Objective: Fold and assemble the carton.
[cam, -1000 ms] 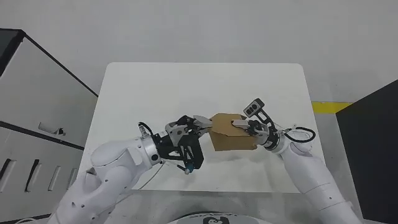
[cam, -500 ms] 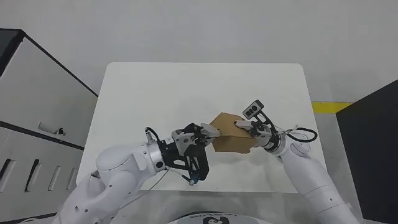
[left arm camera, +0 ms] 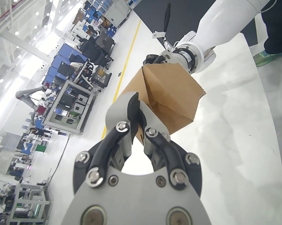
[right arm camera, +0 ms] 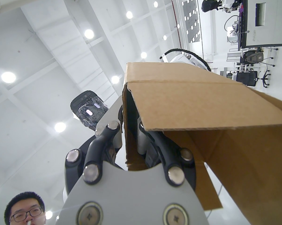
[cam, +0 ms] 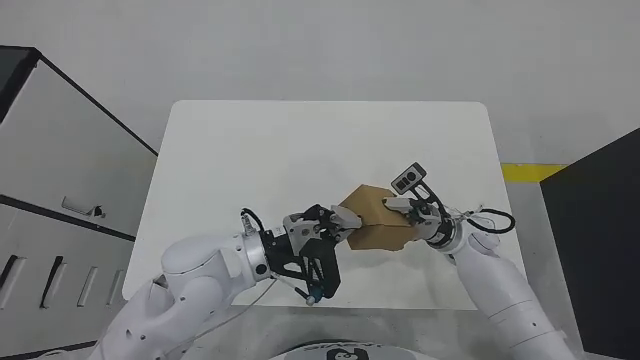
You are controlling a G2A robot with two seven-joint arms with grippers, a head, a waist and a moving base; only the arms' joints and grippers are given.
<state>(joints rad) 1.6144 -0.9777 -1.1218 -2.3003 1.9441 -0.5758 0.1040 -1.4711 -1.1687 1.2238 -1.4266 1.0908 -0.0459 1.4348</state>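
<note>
Brown corrugated cardboard forms the carton [cam: 372, 222], a small box body squared up but tilted. It is held between the two arms over the near right part of the white table [cam: 300, 140] and looks lifted clear of the surface. Its right end stands open, with a flap hanging loose there. The left gripper [cam: 338, 222] has its claw pressed together on a cardboard edge at the carton's near left corner. The right gripper [cam: 400, 212] pinches the open end's wall, one finger [right arm camera: 114, 120] outside the board and the other inside the box. The carton should be very light. Its panels are stiff across their faces, but they hinge freely at the scored creases, so it could skew or collapse if the two holds twist against each other. The board is dry and not slippery, though a hard pinch will dent it. Hold is best taken on a panel edge close to a corner, where two walls brace each other, leaving the flaps free to fold.
</note>
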